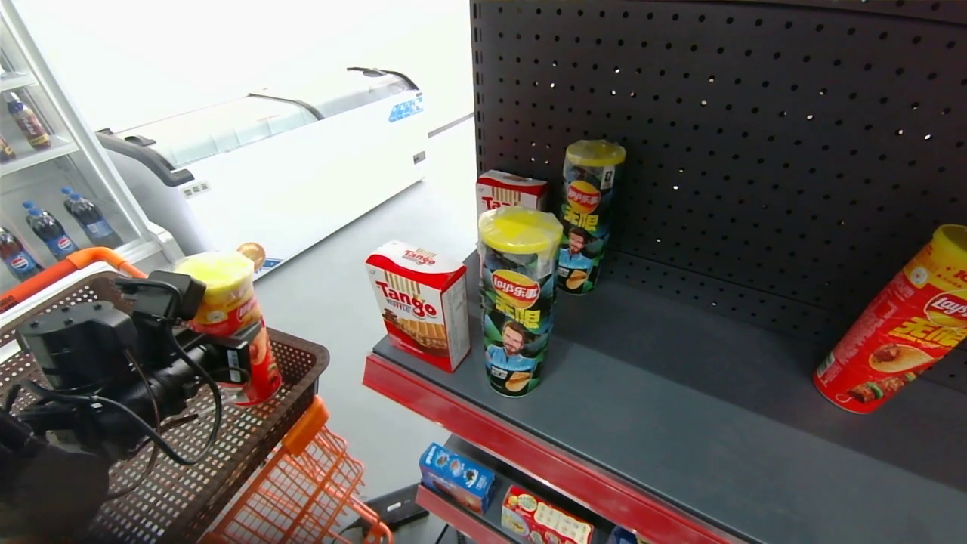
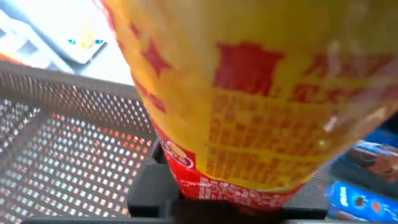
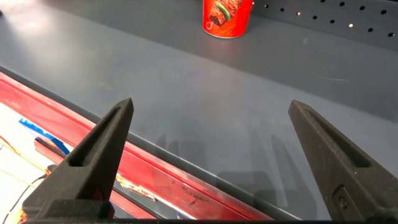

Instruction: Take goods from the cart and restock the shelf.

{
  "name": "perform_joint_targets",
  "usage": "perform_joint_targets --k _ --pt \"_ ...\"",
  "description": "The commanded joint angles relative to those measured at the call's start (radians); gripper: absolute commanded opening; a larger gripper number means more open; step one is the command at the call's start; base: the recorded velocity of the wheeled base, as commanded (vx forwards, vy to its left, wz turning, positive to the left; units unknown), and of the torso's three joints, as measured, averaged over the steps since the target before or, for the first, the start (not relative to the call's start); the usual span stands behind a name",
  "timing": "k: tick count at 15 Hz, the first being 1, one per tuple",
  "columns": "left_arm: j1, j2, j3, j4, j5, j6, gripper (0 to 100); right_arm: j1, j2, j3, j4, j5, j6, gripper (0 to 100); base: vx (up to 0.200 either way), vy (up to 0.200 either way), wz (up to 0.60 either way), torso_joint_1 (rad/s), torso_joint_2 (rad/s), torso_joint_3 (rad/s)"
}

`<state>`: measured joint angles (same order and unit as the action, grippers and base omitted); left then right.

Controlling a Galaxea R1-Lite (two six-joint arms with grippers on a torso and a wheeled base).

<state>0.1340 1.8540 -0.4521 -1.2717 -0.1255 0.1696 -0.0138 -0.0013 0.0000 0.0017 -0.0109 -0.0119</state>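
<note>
My left gripper (image 1: 240,357) is shut on a red chips can with a yellow lid (image 1: 227,306), held upright above the brown mesh cart basket (image 1: 298,363). In the left wrist view the same can (image 2: 249,93) is very close, with the basket mesh (image 2: 62,143) behind it. My right gripper (image 3: 211,155) is open with nothing between its fingers, hovering over the grey shelf board (image 3: 186,81) near its red front edge (image 3: 155,174). On the shelf (image 1: 680,408) stand two green chips cans (image 1: 518,302) (image 1: 589,215) and two wafer boxes (image 1: 420,302) (image 1: 510,193).
Another red chips can (image 1: 903,329) (image 3: 227,15) stands in front of the black pegboard (image 1: 755,136) at the shelf's right. A lower shelf holds small boxes (image 1: 457,476). The orange cart frame (image 1: 302,483) stands left of the shelf. A white chest freezer (image 1: 302,166) and a drinks cooler (image 1: 45,151) are behind.
</note>
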Motion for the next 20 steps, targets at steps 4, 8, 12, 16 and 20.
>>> perform_joint_targets --k 4,8,12,16,20 --pt "-0.096 -0.377 0.0 0.144 -0.037 -0.033 0 0.0 0.001 0.0 0.0 0.0 0.0 100 0.0 0.0 0.0 0.0 0.0 0.0" --pt "-0.198 -0.558 0.013 0.341 -0.049 -0.047 0 0.0 0.001 0.0 0.0 0.0 0.0 100 0.0 0.0 0.0 0.0 0.0 0.0" --pt "-0.37 -0.651 0.026 0.402 -0.052 -0.145 0 0.0 0.001 0.0 0.0 0.0 0.0 100 0.0 0.0 0.0 0.0 0.0 0.0" --pt "-0.475 -0.78 0.038 0.588 -0.066 -0.171 0 0.0 0.001 0.0 0.0 0.0 0.0 100 0.0 0.0 0.0 0.0 0.0 0.0" --pt "-0.602 -0.829 0.032 0.735 -0.071 -0.171 0 0.0 0.001 0.0 0.0 0.0 0.0 100 0.0 0.0 0.0 0.0 0.0 0.0"
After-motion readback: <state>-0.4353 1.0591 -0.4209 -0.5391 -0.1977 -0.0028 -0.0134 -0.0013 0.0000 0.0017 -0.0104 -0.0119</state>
